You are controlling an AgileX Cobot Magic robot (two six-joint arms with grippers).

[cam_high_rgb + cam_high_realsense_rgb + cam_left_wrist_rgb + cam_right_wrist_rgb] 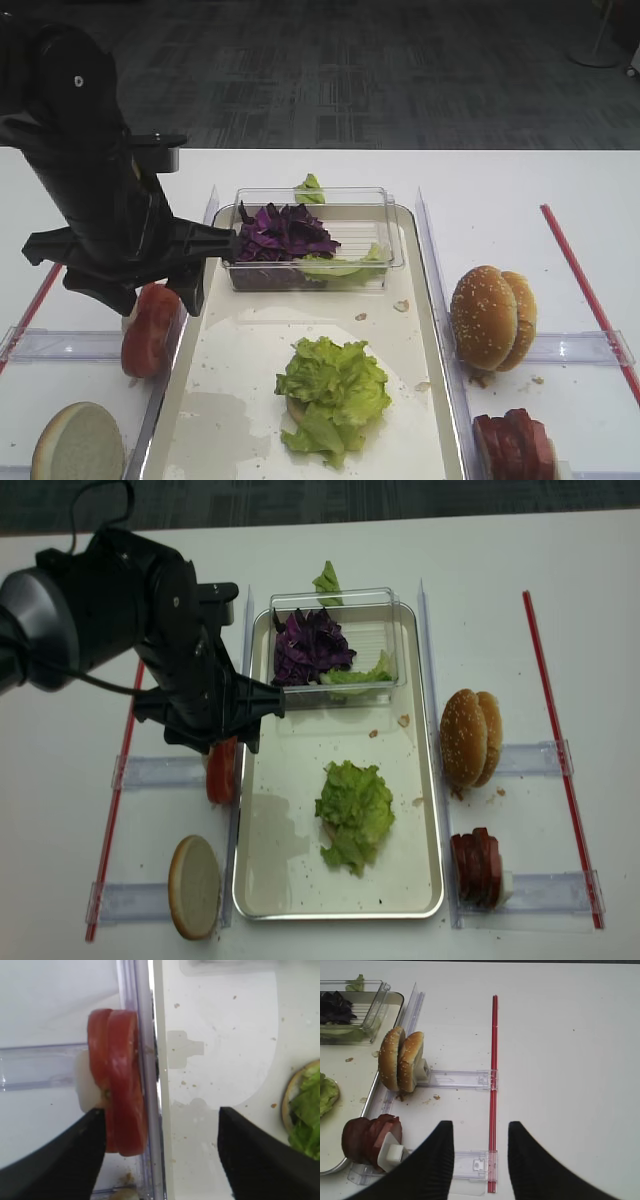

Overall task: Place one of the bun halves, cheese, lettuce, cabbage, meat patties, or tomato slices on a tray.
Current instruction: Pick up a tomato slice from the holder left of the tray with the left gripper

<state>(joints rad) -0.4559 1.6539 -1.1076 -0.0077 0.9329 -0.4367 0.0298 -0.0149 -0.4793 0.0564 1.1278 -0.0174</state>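
Tomato slices [120, 1087] bright red, on edge beside tray [162, 1125]; left tool [160, 1152] open around them; right tool [480, 1157] open.

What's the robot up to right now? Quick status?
Left gripper open over tomato slices, none gripped. Right gripper open, idle. Tray rim beside slices.

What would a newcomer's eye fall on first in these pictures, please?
Probably the frilly lettuce sitting on a bun half mid-tray, with purple cabbage in the clear box behind. Next, the bulky black left gripper, fingers open, poised over the upright tomato slices beside the tray's left rim.
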